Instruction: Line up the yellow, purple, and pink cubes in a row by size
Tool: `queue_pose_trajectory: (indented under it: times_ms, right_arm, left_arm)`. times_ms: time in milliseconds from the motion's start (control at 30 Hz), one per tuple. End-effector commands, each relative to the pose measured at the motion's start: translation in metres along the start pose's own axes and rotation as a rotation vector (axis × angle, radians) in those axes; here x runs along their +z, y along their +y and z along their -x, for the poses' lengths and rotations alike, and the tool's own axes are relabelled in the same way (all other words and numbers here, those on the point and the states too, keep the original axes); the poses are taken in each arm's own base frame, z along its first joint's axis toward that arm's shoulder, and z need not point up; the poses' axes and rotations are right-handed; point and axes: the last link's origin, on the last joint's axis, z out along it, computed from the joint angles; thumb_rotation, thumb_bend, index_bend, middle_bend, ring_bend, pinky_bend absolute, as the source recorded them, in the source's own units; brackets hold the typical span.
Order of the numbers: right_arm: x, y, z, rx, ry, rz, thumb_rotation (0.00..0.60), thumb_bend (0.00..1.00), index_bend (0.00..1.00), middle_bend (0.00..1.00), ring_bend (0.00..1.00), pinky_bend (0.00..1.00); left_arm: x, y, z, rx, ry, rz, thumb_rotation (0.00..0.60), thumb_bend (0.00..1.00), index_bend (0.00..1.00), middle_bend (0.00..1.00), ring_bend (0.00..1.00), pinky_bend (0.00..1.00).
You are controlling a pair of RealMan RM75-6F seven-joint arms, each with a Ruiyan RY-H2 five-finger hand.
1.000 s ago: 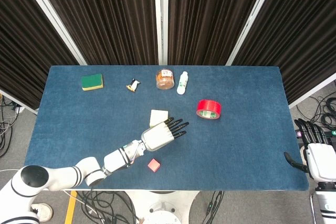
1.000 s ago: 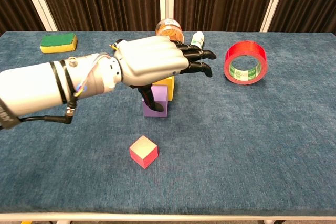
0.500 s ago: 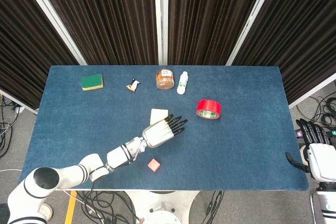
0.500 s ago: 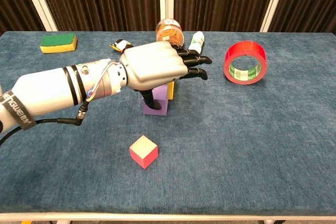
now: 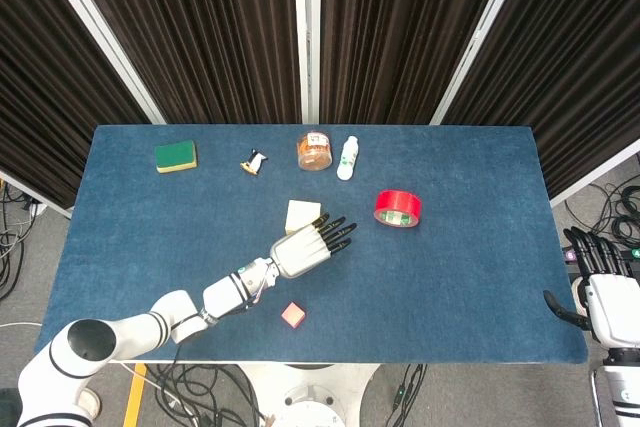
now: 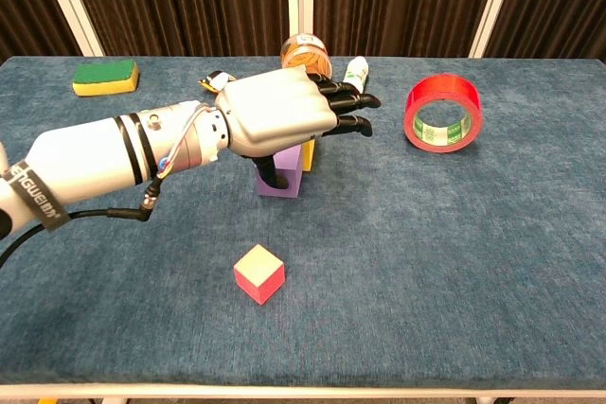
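Note:
My left hand point(image 6: 279, 115) hovers palm-down over the purple cube point(image 6: 284, 180), fingers stretched out toward the right and thumb hanging down against the cube's near-left face. It grips nothing. The yellow cube point(image 6: 308, 155) stands right behind the purple one, mostly hidden by the hand; from above the yellow cube point(image 5: 301, 214) shows just beyond the left hand point(image 5: 305, 247), which hides the purple cube there. The small pink cube point(image 6: 259, 272) lies alone near the front edge, also seen as the pink cube point(image 5: 292, 314). My right hand point(image 5: 603, 282) hangs off the table's right side, holding nothing.
A red tape roll point(image 6: 442, 114) stands on edge to the right of the cubes. Along the far edge are a green-yellow sponge point(image 6: 106, 77), a small penguin toy point(image 6: 216, 80), a jar point(image 6: 305, 52) and a white bottle point(image 6: 356, 70).
My left hand has shifted slightly toward the far side, and the purple cube has slid back with it against the yellow cube. The pink cube and the right hand have not moved.

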Motion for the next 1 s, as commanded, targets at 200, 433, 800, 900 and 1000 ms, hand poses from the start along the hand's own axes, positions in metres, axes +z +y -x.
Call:
queue_pose_trajectory:
  times_ms: [200, 433, 800, 900, 1000]
  right_arm:
    - [0.003, -0.012, 0.001, 0.023, -0.028, -0.076, 0.6, 0.17, 0.0, 0.05, 0.0, 0.0]
    - [0.013, -0.052, 0.009, 0.029, -0.128, -0.333, 0.6, 0.23, 0.01, 0.17, 0.0, 0.03]
    - [0.055, -0.168, 0.041, -0.109, -0.321, -0.854, 0.6, 0.23, 0.19, 0.55, 0.44, 0.61]
    - [0.07, -0.201, 0.055, -0.16, -0.345, -0.943, 0.6, 0.22, 0.23, 0.65, 0.56, 0.73]
    - [0.082, -0.235, 0.072, -0.215, -0.388, -1.019, 0.6, 0.14, 0.26, 0.77, 0.71, 0.87]
  left_arm:
    - [-0.037, -0.023, -0.021, -0.169, 0.065, -0.111, 0.6, 0.05, 0.2, 0.07, 0.09, 0.21]
    - [-0.107, -0.083, -0.026, -0.356, 0.044, -0.421, 0.6, 0.05, 0.2, 0.07, 0.09, 0.21]
    - [-0.197, -0.124, -0.021, -0.442, 0.026, -0.728, 0.6, 0.05, 0.2, 0.07, 0.09, 0.21]
    - [-0.208, -0.124, -0.021, -0.447, 0.024, -0.75, 0.6, 0.05, 0.2, 0.07, 0.09, 0.21]
    - [-0.216, -0.122, -0.021, -0.456, 0.014, -0.765, 0.6, 0.05, 0.2, 0.07, 0.09, 0.21]
